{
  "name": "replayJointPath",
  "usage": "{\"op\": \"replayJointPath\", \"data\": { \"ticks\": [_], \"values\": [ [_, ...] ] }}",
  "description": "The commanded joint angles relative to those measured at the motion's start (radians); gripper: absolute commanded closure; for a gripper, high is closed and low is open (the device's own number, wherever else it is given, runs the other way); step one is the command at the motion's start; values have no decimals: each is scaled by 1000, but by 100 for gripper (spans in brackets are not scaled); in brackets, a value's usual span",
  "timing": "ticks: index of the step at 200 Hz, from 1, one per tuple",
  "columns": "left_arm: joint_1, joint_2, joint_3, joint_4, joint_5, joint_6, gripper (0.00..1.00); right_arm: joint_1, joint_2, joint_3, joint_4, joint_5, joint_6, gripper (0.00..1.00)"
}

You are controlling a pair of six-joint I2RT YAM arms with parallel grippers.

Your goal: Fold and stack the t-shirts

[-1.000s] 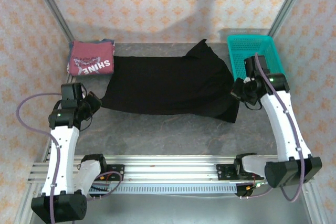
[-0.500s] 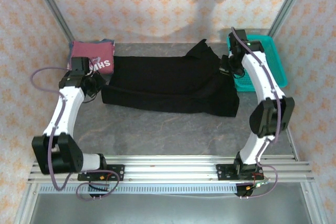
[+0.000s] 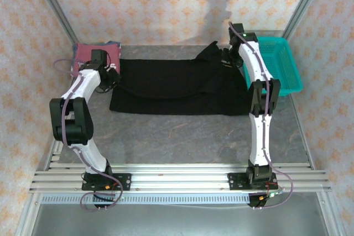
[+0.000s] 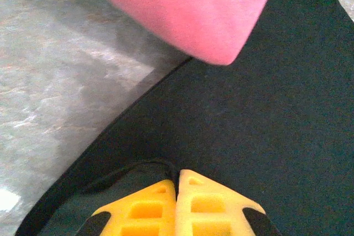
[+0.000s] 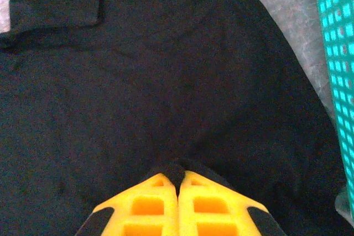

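At the near edge of the desk [image 3: 182, 136] run aluminium rails [image 3: 177, 172], with both arm bases bolted to them. From there the left arm [image 3: 83, 87] and the right arm [image 3: 257, 70] stretch far forward across the grey marbled top.

Past a bare strip of desk lies the black t-shirt [image 3: 177, 87], spread wide across the middle and far part of the surface, its near edge fairly straight and a flap of cloth peaking toward the back right.

The left jaws are closed at the shirt's far-left end. In the left wrist view the yellow fingers [image 4: 149, 208] press together with a ridge of the black t-shirt [image 4: 265, 109] pinched at their tips. The right jaws are likewise closed at the far-right end – in the right wrist view their yellow fingers [image 5: 210, 208] meet on a small bunch of black cloth [image 5: 138, 81].

Farther back, the dark red t-shirt [image 3: 88, 53] sits folded in the far-left corner, partly behind the left arm. From the left wrist its pink-red corner [image 4: 188, 9], with a bit of white lettering, reaches over the black cloth's edge. In the far-right corner stands a teal mesh basket [image 3: 282, 64], just beside the black shirt – its wall [image 5: 337, 53] shows along the right of the right wrist view.
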Motion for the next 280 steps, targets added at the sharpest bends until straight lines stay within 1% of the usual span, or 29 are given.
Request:
{"op": "replayJointPath", "data": {
  "ticks": [1,4,8,11,16,19,23,27,33,50,64,75,99,111,125,136,151,171,187,216,225,242,248,268,274,280],
  "values": [
    [-17,49,55,19,-42,0,100,0,69,113,-51,68,10,96],
    [-16,53,56,23,-46,-5,100,0,80,125,-49,70,15,92],
    [-17,56,56,29,-50,-14,94,-1,91,142,-45,69,20,89],
    [-17,57,56,36,-53,-19,86,0,100,156,-41,64,24,87],
    [-16,57,54,48,-52,-29,70,0,111,177,-35,45,29,83],
    [-16,56,55,55,-49,-35,62,0,115,189,-31,31,33,79],
    [-16,53,58,61,-47,-44,54,-3,119,204,-23,11,43,71],
    [-17,46,61,62,-44,-53,50,-2,118,215,-14,-9,56,62],
    [-17,30,64,63,-38,-65,45,-2,112,228,-6,-36,73,54],
    [-17,-74,31,59,-50,-79,35,-2,45,209,-14,-66,83,41],
    [-13,-185,-26,7,-106,-70,27,-2,-57,111,-46,-54,48,36],
    [-1,-264,-92,-19,-99,-61,26,-2,-170,-26,-49,-47,20,34],
    [7,-374,-229,-75,-76,-36,26,-2,-484,-477,69,-20,5,28],
    [7,-411,-302,-66,-60,-36,26,-3,-620,-675,125,-19,22,26],
    [9,-428,-380,-13,-33,-48,27,-8,-731,-870,167,-17,45,26],
    [10,-417,-417,35,-12,-57,28,-21,-788,-998,204,-33,65,27],
    [7,-382,-445,100,12,-58,30,-46,-821,-1133,259,-44,90,28],
    [6,-317,-458,176,26,-55,30,-86,-821,-1257,363,-56,124,29],
    [5,-265,-455,220,36,-54,31,-112,-793,-1308,435,-105,155,30],
    [4,-176,-426,248,22,-50,33,-120,-728,-1360,535,-92,210,34],
    [1,-144,-412,246,17,-47,34,-119,-704,-1362,549,-68,227,38],
    [-6,-96,-396,229,0,-42,41,-120,-673,-1368,570,-31,262,52],
    [-6,-80,-395,216,-12,-44,48,-120,-668,-1372,572,-19,275,59],
    [6,-60,-414,167,-50,-55,79,-121,-686,-1403,566,14,306,82],
    [12,-68,-430,158,-62,-58,84,-120,-706,-1421,563,23,311,88],
    [19,-78,-446,149,-75,-57,86,-120,-726,-1445,565,30,317,92]
  ]
}}
